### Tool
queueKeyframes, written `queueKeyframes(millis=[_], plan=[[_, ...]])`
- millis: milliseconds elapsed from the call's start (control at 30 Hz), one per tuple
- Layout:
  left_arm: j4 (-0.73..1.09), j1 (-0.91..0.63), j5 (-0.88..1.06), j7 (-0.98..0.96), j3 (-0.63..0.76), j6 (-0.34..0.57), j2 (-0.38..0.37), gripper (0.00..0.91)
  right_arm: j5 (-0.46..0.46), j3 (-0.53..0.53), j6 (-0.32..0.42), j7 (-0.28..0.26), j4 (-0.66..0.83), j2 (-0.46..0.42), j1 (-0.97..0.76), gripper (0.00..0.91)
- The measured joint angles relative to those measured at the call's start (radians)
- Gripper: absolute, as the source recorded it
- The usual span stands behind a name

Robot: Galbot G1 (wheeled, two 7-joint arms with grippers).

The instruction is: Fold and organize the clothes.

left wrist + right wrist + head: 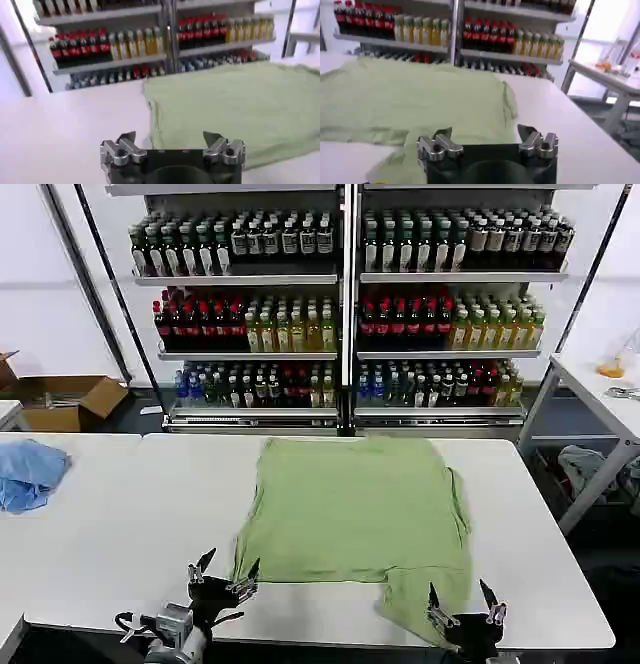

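Blue cloth [28,472] sits at the bench's [120,524] left edge. My left hand [226,572] hovers at lower left, released, by the shirt's [350,509] near corner. Shirt lies flat mid-frame. My right hand [461,599], lower right, released, is over the shirt's hanging flap.

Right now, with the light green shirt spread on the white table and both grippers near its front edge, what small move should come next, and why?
Probably lower the left gripper onto the near left corner of the light green soft-fabric shirt and close. Its fingers are open just at that hem, while the right gripper, also open, sits over the flap hanging toward the white table's front edge.
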State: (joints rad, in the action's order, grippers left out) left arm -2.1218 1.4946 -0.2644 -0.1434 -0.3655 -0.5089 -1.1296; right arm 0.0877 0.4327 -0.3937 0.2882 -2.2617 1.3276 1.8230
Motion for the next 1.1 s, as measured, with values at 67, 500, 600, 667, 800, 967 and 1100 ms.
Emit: queueKeyframes(millis=[67, 500, 600, 667, 800, 967, 1100], plan=[[0.017, -0.015, -0.001, -0.001, 0.007, -0.012, 0.005, 0.907, 0.0, -0.006, -0.008, 0.003, 0.003, 0.004, 0.004, 0.907], [0.086, -0.055, -0.009, 0.002, 0.034, -0.05, 0.02, 0.02, 0.038, -0.042, -0.043, 0.028, 0.032, 0.023, 0.0, 0.04], [0.096, -0.06, -0.011, 0.004, 0.037, -0.051, 0.023, 0.02, 0.052, -0.043, -0.047, 0.032, 0.032, 0.022, 0.002, 0.0], [0.099, -0.064, -0.015, 0.007, 0.038, -0.053, 0.026, 0.02, 0.062, -0.044, -0.05, 0.033, 0.031, 0.023, 0.004, 0.0], [0.106, -0.071, -0.024, 0.013, 0.044, -0.056, 0.027, 0.02, 0.074, -0.046, -0.053, 0.033, 0.028, 0.026, 0.007, 0.0], [0.106, -0.072, -0.036, 0.024, 0.047, -0.059, 0.027, 0.02, 0.084, -0.042, -0.052, 0.029, 0.023, 0.027, 0.013, 0.0], [0.099, -0.067, -0.05, 0.034, 0.04, -0.061, 0.029, 0.02, 0.088, -0.038, -0.043, 0.023, 0.016, 0.028, 0.02, 0.0]])
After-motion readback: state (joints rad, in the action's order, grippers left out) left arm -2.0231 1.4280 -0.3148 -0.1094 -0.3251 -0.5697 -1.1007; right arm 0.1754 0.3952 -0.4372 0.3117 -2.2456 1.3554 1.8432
